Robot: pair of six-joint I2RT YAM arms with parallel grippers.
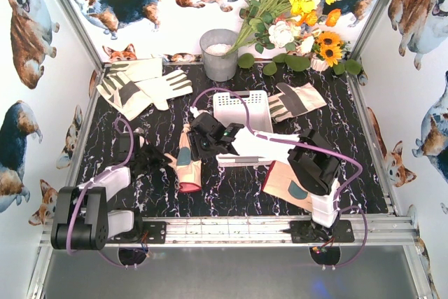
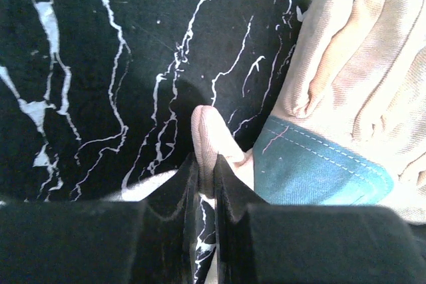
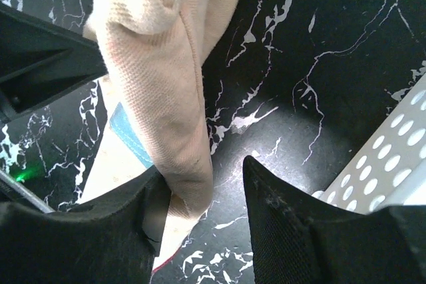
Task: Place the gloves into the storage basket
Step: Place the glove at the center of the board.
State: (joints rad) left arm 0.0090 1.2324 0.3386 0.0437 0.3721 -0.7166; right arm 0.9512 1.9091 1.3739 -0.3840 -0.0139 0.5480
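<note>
peach glove (image 1: 187, 164) left of centre on the table (image 1: 336, 145), storage basket (image 1: 241, 108) just up and right of it

its thumb is pinched in your closed left hand (image 2: 206, 167), and your right hand (image 3: 208, 181) stands open with a fold of the glove between the jaws. close on that thick fold rather than a single finger, let the thumb go, lift above the lattice wall and drop over the middle. the basket shows no glove in the part you can see. the grey bucket (image 1: 218, 54) at upper centre holds something white.
</note>
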